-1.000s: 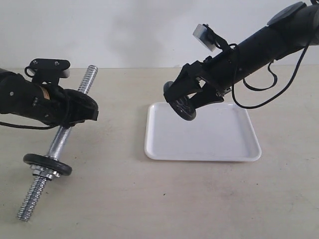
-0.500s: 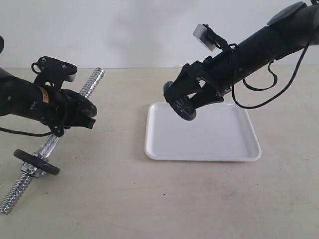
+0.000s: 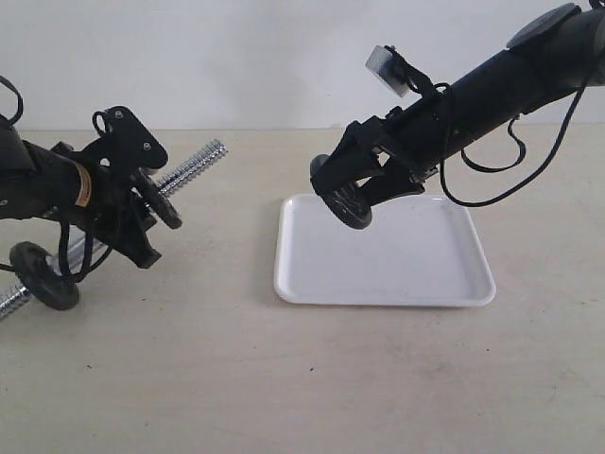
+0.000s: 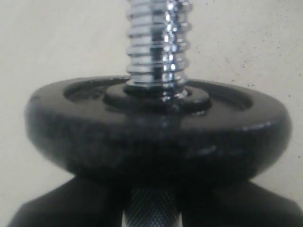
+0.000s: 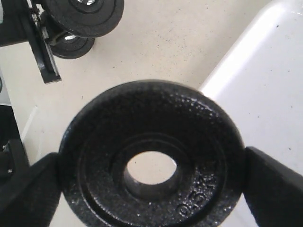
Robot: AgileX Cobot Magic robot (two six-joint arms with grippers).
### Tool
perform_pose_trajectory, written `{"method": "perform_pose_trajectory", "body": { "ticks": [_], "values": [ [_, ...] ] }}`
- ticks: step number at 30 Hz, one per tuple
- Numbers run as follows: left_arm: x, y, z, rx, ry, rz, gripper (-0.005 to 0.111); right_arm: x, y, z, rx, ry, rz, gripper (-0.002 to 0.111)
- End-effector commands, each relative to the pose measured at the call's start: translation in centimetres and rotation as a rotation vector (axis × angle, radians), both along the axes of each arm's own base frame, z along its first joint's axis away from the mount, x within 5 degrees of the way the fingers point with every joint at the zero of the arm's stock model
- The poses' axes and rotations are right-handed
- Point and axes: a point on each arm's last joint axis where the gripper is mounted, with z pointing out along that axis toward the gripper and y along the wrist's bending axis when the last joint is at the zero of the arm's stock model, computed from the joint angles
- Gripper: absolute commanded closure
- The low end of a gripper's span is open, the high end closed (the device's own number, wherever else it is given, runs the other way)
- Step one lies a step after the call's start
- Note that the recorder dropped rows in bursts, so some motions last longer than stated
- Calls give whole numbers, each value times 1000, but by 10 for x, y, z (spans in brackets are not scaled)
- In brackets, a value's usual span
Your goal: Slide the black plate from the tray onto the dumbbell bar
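2 claws each grip something. The right claw (image 3: 348, 206) is pinching a small round matte black plate (image 5: 151, 156) by its rim, 1 finger on each side. The plate stands on edge, and bare worktop shows through its central hole in the right wrist view. The black plate hangs over the far left corner of the shallow white rectangular plastic tray (image 3: 397, 270) and looks clear of the tray floor. The tray lies flat on the beige worktop (image 3: 284, 378), right of the middle.

Near the left edge, the left claw (image 3: 142, 222) is clamped around the short shiny chrome dumbbell bar (image 3: 194, 165). The bar is tilted, its free threaded end pointing toward the far edge. 2 more black discs ride the bar: the upper disc (image 4: 156, 132) sits just beside the claw on the free-end side, and the lower disc (image 3: 43, 276) sits at the low end by the left edge.
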Motion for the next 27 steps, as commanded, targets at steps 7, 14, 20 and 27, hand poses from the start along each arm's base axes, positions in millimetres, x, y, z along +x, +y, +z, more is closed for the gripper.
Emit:
{"method": "perform_pose_trajectory", "body": {
  "ticks": [7,14,20,27],
  "values": [
    [8,-47,64,-288,-477,-492,102,-2,2,18,56,-25,6,108],
    [7,-48,62,-261,-470,-533,102,-2,2,18,56,-25,6,108],
    [7,-48,62,-260,-468,-535,102,-2,2,19,73,-18,-5,108],
    [5,-48,59,-245,-458,-553,102,3,9,32,230,28,-94,108]
  ]
}}
